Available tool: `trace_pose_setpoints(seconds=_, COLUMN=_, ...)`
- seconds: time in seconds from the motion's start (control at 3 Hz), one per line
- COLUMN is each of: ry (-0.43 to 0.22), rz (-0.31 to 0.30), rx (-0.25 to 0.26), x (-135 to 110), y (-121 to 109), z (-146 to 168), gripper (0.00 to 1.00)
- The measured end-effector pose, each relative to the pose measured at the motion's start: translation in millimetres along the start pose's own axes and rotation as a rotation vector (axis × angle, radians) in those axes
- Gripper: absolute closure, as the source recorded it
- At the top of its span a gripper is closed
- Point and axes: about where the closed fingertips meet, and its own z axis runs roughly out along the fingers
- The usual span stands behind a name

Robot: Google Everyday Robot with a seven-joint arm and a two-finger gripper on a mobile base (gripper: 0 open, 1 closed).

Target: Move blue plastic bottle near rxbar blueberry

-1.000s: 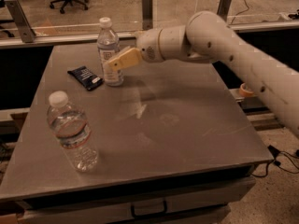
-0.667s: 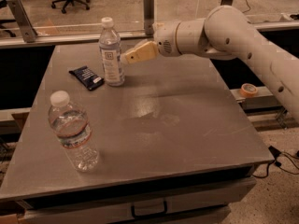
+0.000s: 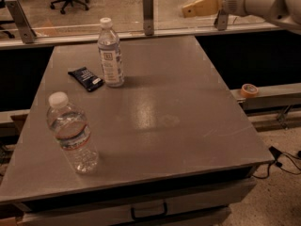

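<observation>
The blue plastic bottle [image 3: 110, 53] stands upright at the back left of the grey table [image 3: 188, 102], with a white cap and a pale label. The rxbar blueberry [image 3: 86, 78] lies flat just to its left, almost touching it. The gripper [image 3: 190, 9] is raised above the table's back right edge, far to the right of the bottle and holding nothing.
A wider clear bottle with a red-striped label [image 3: 71, 133] stands near the front left corner. A roll of orange tape [image 3: 249, 89] sits on a ledge to the right. A rail with metal posts [image 3: 148, 12] runs behind the table.
The gripper has pulled away from the blue bottle, up and to the right. The bottle stays standing next to the bar.
</observation>
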Motion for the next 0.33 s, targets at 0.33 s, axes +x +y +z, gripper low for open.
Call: trace_pose_setpoints(seconds=0.33, ry=-0.015, rz=-0.007, rx=0.042, x=-5.4, y=-11.9, z=-3.6, gripper=0.0)
